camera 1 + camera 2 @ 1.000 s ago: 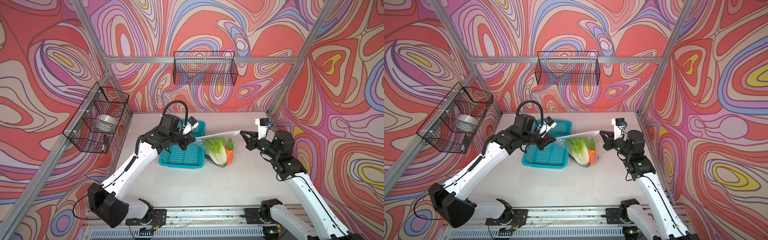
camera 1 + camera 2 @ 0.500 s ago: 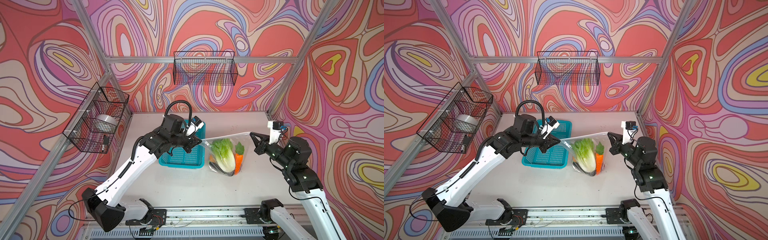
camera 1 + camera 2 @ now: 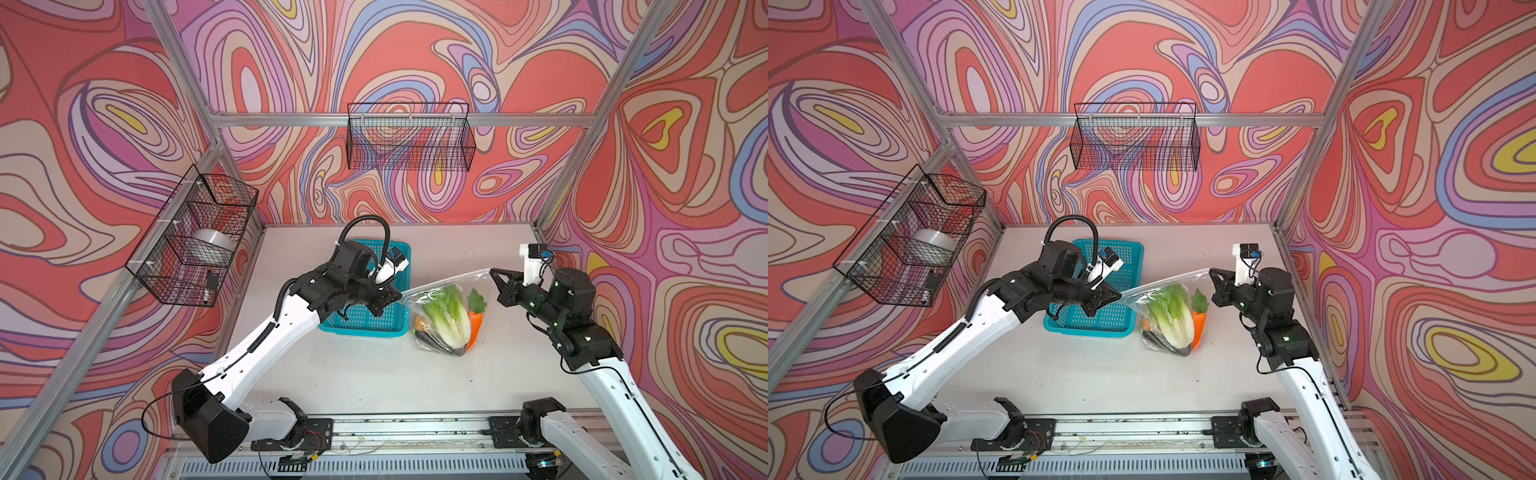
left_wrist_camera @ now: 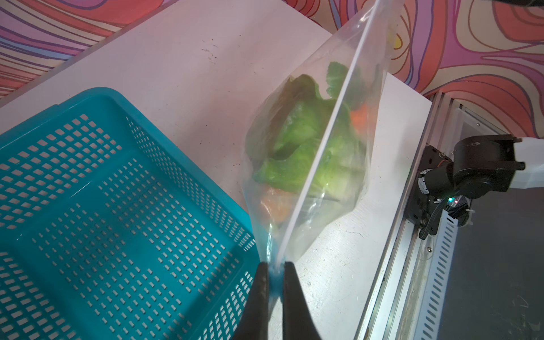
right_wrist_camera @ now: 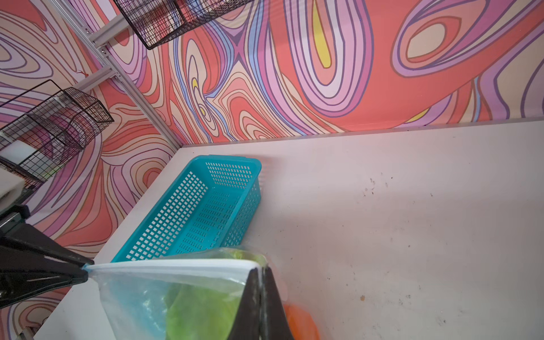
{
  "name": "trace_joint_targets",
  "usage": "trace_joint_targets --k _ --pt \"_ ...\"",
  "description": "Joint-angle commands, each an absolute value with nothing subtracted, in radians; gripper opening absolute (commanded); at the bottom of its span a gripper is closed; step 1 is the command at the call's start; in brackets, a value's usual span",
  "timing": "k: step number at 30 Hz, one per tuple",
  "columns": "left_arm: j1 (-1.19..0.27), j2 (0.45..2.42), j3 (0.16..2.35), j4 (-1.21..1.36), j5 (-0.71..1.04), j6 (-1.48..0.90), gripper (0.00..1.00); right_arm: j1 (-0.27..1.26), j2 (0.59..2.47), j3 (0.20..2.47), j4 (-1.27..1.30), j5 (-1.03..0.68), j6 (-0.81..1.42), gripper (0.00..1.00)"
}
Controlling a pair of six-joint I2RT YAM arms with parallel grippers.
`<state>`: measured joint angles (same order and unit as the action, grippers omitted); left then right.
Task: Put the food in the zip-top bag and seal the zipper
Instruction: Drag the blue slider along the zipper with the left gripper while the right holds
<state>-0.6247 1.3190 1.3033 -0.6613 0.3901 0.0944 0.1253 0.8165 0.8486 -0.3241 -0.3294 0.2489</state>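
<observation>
Clear plastic bag [image 3: 453, 280], one, hangs over the table [image 3: 374, 374] just beside one teal basket [image 3: 361, 324]. It's stretched by its zipper [image 4: 321, 147] between two claws. The left claw [image 3: 397, 296] is clamped on the bag's blue-tinted end, and the right claw [image 3: 494, 273] is clamped on the far corner. Inside are one lettuce [image 3: 449, 316], one carrot [image 3: 475, 324] and blurry orange bits. Two wire baskets [image 3: 409, 137] on the walls. Versus a second ago, the bag sits further right of the basket.

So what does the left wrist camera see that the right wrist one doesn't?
Only the left wrist view: the front rail and the right arm's base. Only the right wrist view: the right gripper pinching the zip-top bag's far end, and wire baskets on the wall. Both: left gripper shut on the bag's corner, teal basket, lettuce, table.
</observation>
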Motion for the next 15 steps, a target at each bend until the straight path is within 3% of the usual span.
trace_joint_targets --k 1,15 --pt "-0.614 1.322 1.289 -0.785 0.273 0.133 0.00 0.105 0.809 0.842 -0.264 -0.179 0.250 0.00" --pt "-0.614 1.330 1.350 -0.826 0.263 0.127 0.00 0.103 0.823 0.889 -0.300 -0.241 0.241 0.00"
